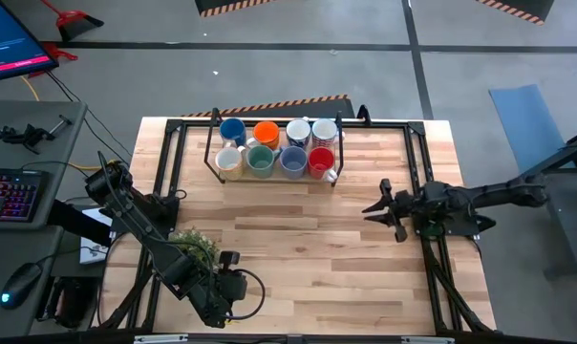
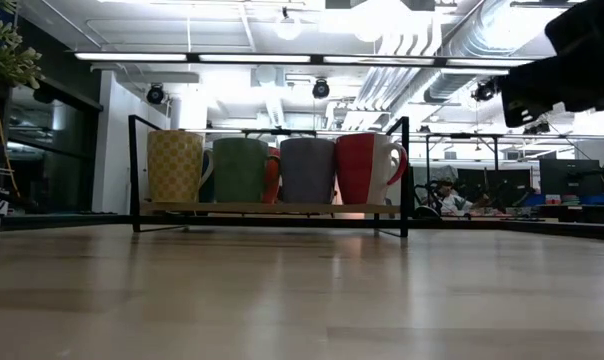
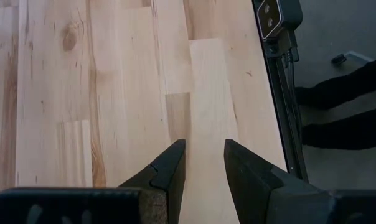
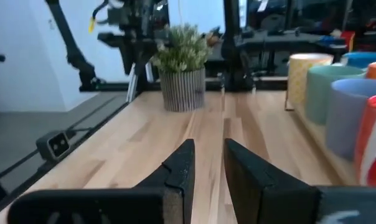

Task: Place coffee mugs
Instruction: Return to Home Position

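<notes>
- All eight handled ceramic coffee mugs (image 1: 292,161) stand in two rows of four on the black wire-frame shelf (image 2: 272,208), at 12 o'clock on the pale wooden table (image 1: 308,258).
- Front row: yellow-checked mug (image 2: 175,167), green mug (image 2: 240,170), slate-blue mug (image 2: 307,170), red mug (image 2: 360,168).
- Back row: blue mug (image 1: 232,131), orange mug (image 1: 266,133), white mug (image 1: 298,131), grey-patterned mug (image 1: 325,130).
- No mug shows on the open tabletop, so placing looks finished. Only parking the arms seems left.
- The right gripper (image 1: 373,203) hovers at 3 o'clock, clear of the shelf, its fingers a narrow gap apart and holding nothing.
- The left gripper (image 3: 203,146) sits at 7 o'clock beside the leafy potted plant (image 1: 193,244), equally narrow and empty.
</notes>
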Available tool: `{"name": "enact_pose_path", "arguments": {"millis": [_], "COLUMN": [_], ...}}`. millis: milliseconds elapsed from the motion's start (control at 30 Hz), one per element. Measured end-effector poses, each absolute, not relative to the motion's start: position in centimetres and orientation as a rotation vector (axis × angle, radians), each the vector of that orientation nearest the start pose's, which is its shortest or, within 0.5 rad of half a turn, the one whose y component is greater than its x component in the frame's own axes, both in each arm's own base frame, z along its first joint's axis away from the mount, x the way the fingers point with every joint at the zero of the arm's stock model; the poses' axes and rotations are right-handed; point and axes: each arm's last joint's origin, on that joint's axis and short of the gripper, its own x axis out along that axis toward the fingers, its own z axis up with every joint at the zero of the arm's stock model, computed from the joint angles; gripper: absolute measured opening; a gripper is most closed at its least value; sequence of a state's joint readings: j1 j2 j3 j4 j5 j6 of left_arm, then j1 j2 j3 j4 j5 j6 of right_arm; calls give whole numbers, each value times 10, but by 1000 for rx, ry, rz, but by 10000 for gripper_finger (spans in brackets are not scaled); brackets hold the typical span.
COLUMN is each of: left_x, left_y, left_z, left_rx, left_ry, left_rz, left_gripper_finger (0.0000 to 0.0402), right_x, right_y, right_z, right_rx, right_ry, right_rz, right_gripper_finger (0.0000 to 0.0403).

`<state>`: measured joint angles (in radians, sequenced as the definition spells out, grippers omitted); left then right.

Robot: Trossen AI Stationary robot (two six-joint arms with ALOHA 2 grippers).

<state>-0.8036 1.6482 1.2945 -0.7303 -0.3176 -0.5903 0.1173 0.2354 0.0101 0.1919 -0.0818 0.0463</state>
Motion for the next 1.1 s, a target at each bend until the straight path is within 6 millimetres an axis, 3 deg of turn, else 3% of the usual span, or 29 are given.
{"name": "enact_pose_path", "arguments": {"millis": [200,367,1100], "left_x": [239,239,239], "left_y": [-235,-235,-235], "left_z": [254,254,254], "left_rx": [43,43,41], "left_ry": [998,997,995], "left_rz": [-146,-146,-148], "left_gripper_finger": [101,101,101], "right_x": [101,96,98], "right_y": [13,12,13], "right_z": [162,169,167], "right_rx": [130,204,202], "right_ry": [66,-15,17], "right_rz": [166,155,151], "right_gripper_finger": [68,68,68]}}
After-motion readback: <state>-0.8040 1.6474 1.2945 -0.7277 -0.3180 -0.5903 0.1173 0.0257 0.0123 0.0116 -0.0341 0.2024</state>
